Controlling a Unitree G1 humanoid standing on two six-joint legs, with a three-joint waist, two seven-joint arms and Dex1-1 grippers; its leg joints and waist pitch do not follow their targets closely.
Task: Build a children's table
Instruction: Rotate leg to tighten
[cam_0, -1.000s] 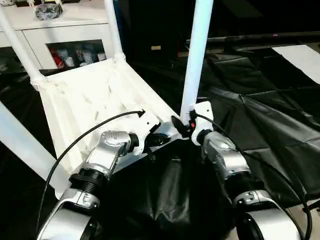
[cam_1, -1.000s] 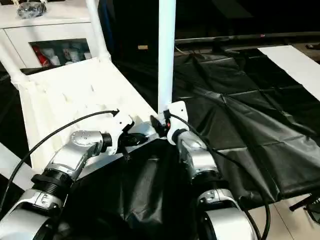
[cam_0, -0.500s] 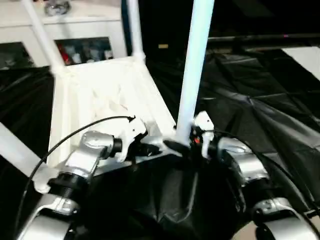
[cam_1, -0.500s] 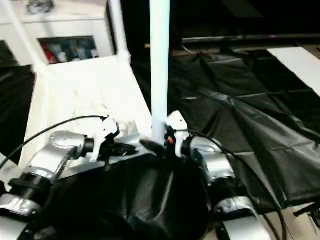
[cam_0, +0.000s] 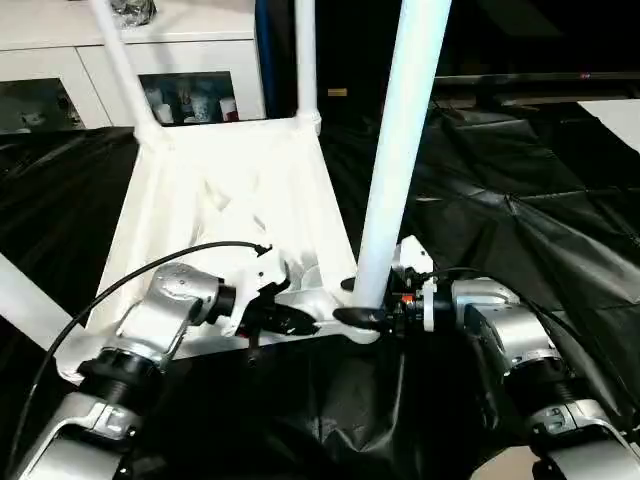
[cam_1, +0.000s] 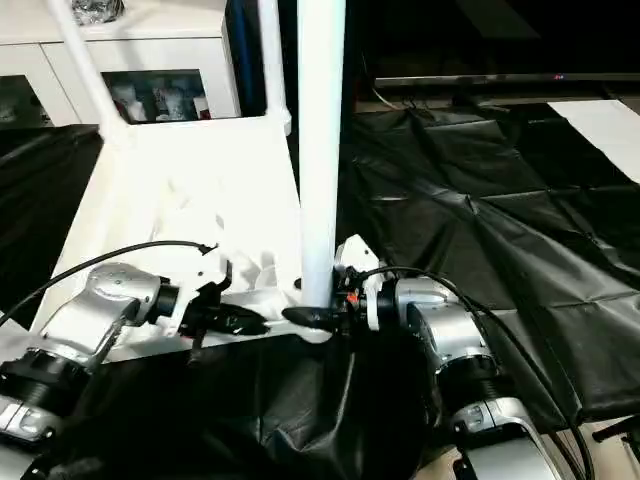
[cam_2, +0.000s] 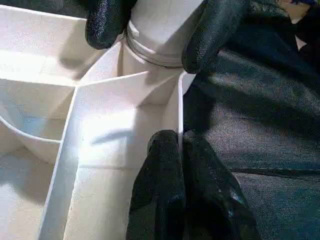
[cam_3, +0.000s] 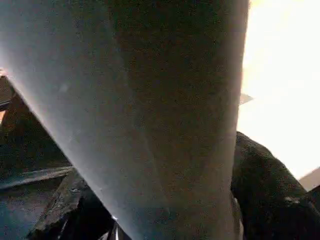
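Note:
The children's table lies upside down: its white tabletop (cam_0: 200, 200) shows its ribbed underside. Legs rise from the sockets: two at the far corners (cam_0: 305, 60) (cam_0: 125, 70), one at the near left (cam_0: 25, 300), one at the near right (cam_0: 400, 150). My left gripper (cam_2: 180, 142) is shut on the thin near rim wall (cam_2: 178, 110) beside that near right socket. My right gripper (cam_0: 365, 315) wraps the base of the near right leg (cam_3: 150, 110). One of its fingers (cam_2: 107, 22) presses on each side, just above the socket collar.
A white glass-door cabinet (cam_0: 190, 70) stands behind the table. Crumpled black sheeting (cam_0: 520, 200) covers the floor to the right and bunches up in front of me (cam_0: 330, 420). A white panel (cam_0: 615, 110) lies at the far right.
My grippers have turned the whole table. My right gripper's fingers have closed in on the leg's base. My left gripper keeps its pinch on the rim.

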